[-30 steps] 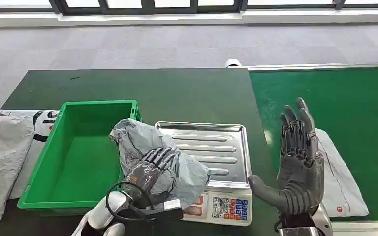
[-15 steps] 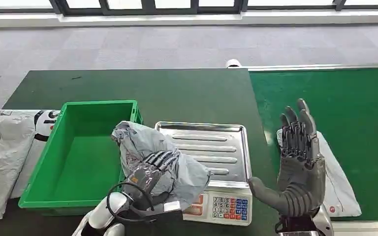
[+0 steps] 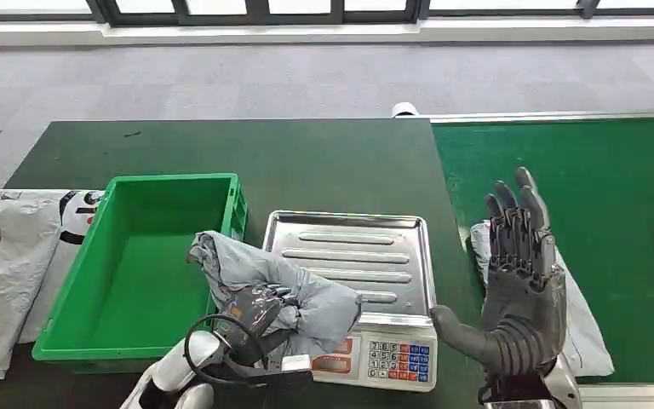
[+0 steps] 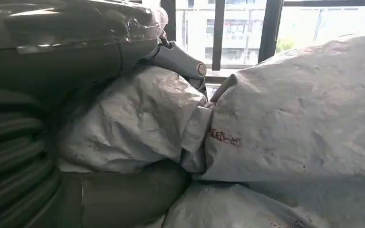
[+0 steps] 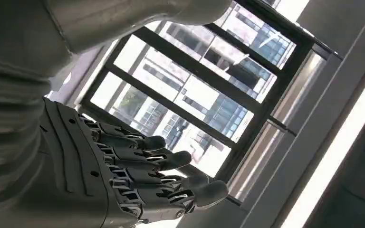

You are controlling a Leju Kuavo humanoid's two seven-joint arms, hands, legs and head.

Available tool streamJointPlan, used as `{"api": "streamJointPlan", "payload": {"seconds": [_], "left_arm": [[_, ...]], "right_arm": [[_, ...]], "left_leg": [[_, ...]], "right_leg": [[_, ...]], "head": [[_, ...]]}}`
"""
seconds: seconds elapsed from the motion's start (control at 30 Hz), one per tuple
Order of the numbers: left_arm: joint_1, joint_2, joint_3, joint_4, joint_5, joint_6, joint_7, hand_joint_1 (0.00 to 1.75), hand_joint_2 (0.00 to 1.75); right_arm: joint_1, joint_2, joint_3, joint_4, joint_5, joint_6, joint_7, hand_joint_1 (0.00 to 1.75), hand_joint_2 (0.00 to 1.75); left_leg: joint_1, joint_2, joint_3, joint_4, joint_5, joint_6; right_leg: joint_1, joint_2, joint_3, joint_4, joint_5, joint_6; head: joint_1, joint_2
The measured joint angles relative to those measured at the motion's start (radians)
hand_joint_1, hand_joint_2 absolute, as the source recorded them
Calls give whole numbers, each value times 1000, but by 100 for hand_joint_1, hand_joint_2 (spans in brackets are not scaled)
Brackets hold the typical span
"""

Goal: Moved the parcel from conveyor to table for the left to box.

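Left hand: the left hand point(image 3: 260, 308) is seen clenched around the crumpled grey plastic mailer parcel point(image 3: 260, 277); in the left wrist view the thumb and fingers point(image 4: 123, 199) are pressed into the bag's wrinkled film point(image 4: 138, 118).
Parcel position: the grey parcel is held at the near right corner of the green plastic crate point(image 3: 81, 294), overlapping the crate's right wall and the left edge of the scale's tray; whether it is touching either cannot be told.
Right hand: the right hand point(image 3: 519, 285) is raised upright with palm turned inward, fingers point(image 5: 171, 183) spread apart and nothing grasped.
Scale: a stainless steel ribbed weighing tray point(image 3: 366, 251) is mounted on a white electronic scale with a coloured keypad point(image 3: 396, 358), just right of the crate.
Second parcel: a flat white plastic mailer bag point(image 3: 583, 328) is lying on the bright green conveyor belt point(image 3: 613, 187), partly hidden behind the right hand.
Tabletop: the crate and scale are carried by a dark green tabletop point(image 3: 289, 158).
Left margin: white and grey printed bags point(image 3: 4, 256) are lying beside the crate, at the tabletop's left edge.
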State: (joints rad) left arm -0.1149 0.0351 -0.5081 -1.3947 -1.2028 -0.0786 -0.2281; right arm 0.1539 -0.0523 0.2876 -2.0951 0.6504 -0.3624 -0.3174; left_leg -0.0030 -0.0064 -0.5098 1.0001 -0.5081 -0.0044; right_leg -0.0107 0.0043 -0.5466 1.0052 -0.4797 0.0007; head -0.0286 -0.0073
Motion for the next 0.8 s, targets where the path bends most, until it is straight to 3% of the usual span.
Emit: {"api": "streamJointPlan", "payload": {"seconds": [0.53,0.63,0.8], "left_arm": [[-23,2,-16,19,11,34,-14,175,175],[-21,2,-16,10,17,101,-14,175,175],[-34,-16,44,-98,86,390,12,175,175]], "right_arm": [[8,9,0,-12,11,-11,-15,0,175],[18,12,0,-19,18,-16,-15,0,175],[46,15,0,-33,28,-40,-18,0,175]], "left_leg": [[-1,1,-4,0,0,1],[-1,1,-4,0,1,1],[-1,0,-4,1,5,0]], "right_leg": [[-1,0,1,-1,1,1],[-1,0,-1,-1,2,1],[0,0,-6,-1,6,1]], "head": [[0,0],[0,0],[0,0]]}}
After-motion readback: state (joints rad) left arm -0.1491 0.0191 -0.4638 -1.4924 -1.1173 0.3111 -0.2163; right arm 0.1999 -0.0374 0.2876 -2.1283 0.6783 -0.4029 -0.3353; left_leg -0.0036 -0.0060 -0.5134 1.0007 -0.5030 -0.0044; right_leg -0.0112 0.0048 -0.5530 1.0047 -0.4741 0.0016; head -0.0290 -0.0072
